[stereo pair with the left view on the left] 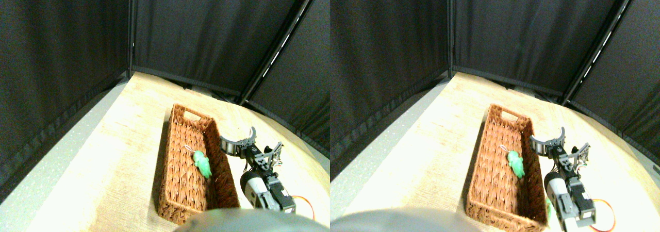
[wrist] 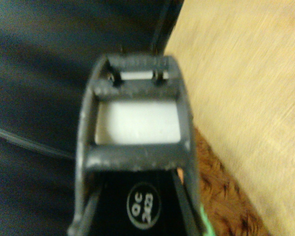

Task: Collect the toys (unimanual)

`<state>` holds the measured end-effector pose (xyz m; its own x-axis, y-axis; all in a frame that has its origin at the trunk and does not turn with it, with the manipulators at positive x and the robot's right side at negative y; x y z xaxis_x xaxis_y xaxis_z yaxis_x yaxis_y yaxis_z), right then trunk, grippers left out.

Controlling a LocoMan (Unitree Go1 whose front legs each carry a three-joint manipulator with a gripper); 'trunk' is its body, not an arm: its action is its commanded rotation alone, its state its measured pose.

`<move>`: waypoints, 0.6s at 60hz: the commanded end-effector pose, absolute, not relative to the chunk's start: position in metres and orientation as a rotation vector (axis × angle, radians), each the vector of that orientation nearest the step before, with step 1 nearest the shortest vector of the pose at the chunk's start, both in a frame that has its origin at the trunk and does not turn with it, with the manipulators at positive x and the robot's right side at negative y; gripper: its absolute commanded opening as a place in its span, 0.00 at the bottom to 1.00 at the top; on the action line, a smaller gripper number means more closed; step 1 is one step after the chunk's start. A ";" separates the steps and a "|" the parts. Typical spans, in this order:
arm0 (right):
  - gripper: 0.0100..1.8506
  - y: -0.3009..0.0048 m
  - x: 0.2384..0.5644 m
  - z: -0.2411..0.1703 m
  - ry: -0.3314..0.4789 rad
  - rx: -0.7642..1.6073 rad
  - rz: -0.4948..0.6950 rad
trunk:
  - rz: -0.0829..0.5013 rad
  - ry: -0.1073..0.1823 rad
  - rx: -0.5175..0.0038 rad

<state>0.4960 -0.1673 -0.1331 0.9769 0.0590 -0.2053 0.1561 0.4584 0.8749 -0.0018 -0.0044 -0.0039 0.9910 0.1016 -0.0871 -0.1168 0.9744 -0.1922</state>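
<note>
The pale wood desk point(stereo pair with the left view on the left: 103, 154) runs from the near left up to the black curtains point(stereo pair with the left view on the left: 206, 31) at the far side. On its middle stands a long brown wicker basket point(stereo pair with the left view on the left: 178, 191), its handle cut-out at the far end. One green plush toy point(stereo pair with the left view on the left: 202, 165) lies inside it, on the basket floor close to the right wall, with its white loop cord point(stereo pair with the left view on the left: 188, 148) trailing to the far left of the figure.

Just right of the basket, the right claw point(stereo pair with the left view on the left: 241, 142) hangs above the basket's right rim. Its curved jaws stand spread apart with nothing between them. The wrist view agrees: the dark jaw frame point(wrist: 137, 147) is bare, with wicker and a sliver of green point(wrist: 204, 221) at its edge.

My judgement is that the drop step for this toy is done, since it rests in the basket and the claw is empty. No other toy shows on the desk in the left half of the stereo view, so I cannot tell from here where the next one lies. The next move probably calls for lifting the claw clear of the rim and swinging it away from the basket to find another toy.
</note>
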 end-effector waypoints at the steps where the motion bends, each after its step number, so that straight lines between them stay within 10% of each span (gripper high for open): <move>1: 0.39 -0.192 0.493 -0.119 0.133 1.074 -0.057 | 0.052 0.086 -0.183; 21: 0.36 -0.247 0.451 -0.133 0.007 1.124 -0.158 | -0.034 0.105 -0.129; 36: 0.43 -0.250 0.425 -0.166 0.055 1.196 -0.215 | -0.046 0.124 -0.122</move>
<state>0.4295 -0.2564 -0.1684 0.9740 -0.1472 -0.1721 0.2140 0.3500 0.9120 -0.0005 -0.0043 -0.0064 0.9922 -0.0429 -0.1171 0.0305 0.9940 -0.1051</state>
